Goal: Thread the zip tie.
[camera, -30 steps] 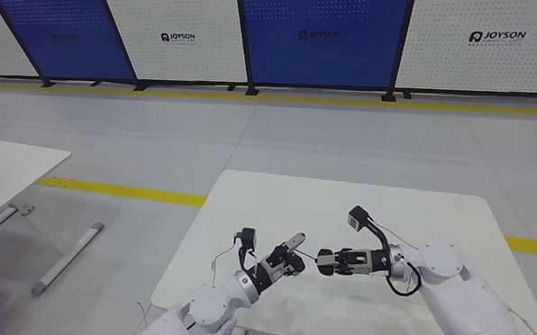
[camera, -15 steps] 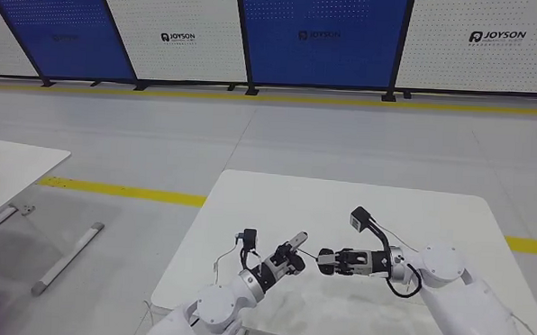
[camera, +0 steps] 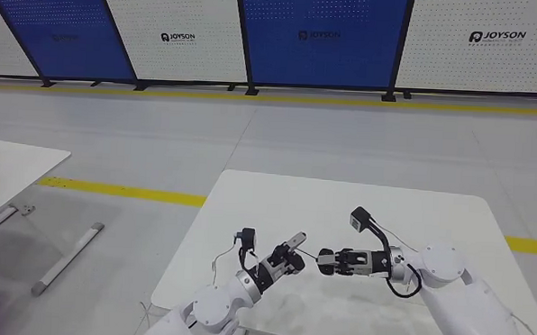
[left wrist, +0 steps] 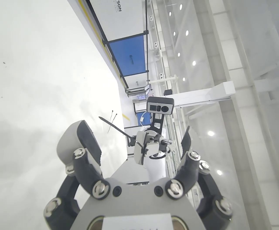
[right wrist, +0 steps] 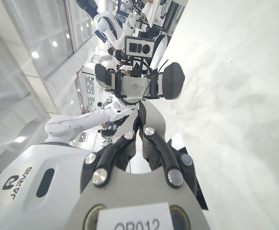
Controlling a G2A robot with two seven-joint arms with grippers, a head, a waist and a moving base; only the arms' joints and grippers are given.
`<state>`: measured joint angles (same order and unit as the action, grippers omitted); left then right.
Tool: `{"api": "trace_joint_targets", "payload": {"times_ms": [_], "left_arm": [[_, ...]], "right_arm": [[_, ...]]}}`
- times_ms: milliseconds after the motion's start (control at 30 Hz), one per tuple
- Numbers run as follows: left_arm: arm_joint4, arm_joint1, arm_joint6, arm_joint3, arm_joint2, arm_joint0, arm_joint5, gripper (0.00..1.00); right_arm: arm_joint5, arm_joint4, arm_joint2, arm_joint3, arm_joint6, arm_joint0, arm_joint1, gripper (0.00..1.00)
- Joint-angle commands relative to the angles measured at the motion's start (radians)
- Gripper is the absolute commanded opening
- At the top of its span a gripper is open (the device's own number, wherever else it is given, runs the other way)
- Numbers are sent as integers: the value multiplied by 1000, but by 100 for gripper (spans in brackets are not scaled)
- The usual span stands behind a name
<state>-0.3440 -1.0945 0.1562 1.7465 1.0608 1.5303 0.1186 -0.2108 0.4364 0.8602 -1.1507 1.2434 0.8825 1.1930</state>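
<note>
Right gripper [camera: 324, 260]: lower centre of the top view, held above the table [camera: 384, 204]. Fingers clenched together, pinching the zip tie [camera: 311, 256].

Item, left gripper [camera: 293, 251]: just left of the right gripper, tips facing it. Released, its pads [left wrist: 89, 139] spread wide apart.

Item, zip tie: thin black strap, off the table. It spans the small gap between the two grippers in the top view. In the left wrist view its pointed end slants toward the upper left of the frame, and the rest runs into the right gripper's closed fingers. Whether it touches the left gripper cannot be told.

Item, table: white top. Both grippers sit over its lower-left part, near the left edge (which runs diagonally down to the lower left of the frame). A broad stretch of tabletop lies between them and the far edge, and more lies to the right.

Item, dark strands [left wrist: 113, 114]: two thin pieces lying on the table beyond the held tie's tip, too small to name.

Item, surroundings: yellow floor line [camera: 123, 191] left of the table, second white table [camera: 16, 165] at the left frame edge, well apart.
</note>
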Motion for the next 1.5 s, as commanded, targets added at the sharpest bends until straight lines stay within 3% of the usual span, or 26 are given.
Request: {"api": "trace_joint_targets", "payload": {"times_ms": [0,133,333,600,800,1100,1367,1467], "left_arm": [[-7,1,38,-4,1,-2,-14,42],[-30,1,87,-18,1,-14,-34,27],[-34,-3,68,-25,5,-18,-23,20],[-33,-2,93,-18,17,-2,-10,19],[-40,-1,112,-8,31,15,33,20],[-34,-2,113,1,37,26,59,12],[-23,-2,117,8,42,37,74,14],[-11,-2,118,11,44,43,82,9]], "right_arm": [[0,0,0,0,0,0,0,0],[0,0,0,0,0,0,0,0],[0,0,0,0,0,0,0,0],[0,0,0,0,0,0,0,0],[0,0,0,0,0,0,0,0],[0,0,0,0,0,0,0,0],[0,0,0,0,0,0,0,0],[0,0,0,0,0,0,0,0]]}}
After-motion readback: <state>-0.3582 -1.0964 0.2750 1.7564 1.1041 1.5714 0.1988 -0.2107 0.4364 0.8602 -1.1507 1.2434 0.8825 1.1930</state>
